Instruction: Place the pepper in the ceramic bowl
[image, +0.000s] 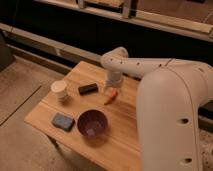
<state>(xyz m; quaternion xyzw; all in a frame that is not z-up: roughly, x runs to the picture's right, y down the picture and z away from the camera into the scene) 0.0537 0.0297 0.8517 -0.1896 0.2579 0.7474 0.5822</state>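
The pepper (110, 97), a small slim red-orange chili, lies on the wooden table (131, 131) near its middle. My gripper (112, 90) is directly above the pepper's upper end, at the tip of the white arm that reaches in from the right. The ceramic bowl (92, 123), round, dark purplish-brown and empty, stands on the table in front of the pepper and a little to the left.
A dark oblong block (88, 89) lies left of the pepper. A pale cup (60, 91) stands at the table's left edge. A flat blue-grey sponge (63, 121) lies left of the bowl. Dark shelving runs along the back.
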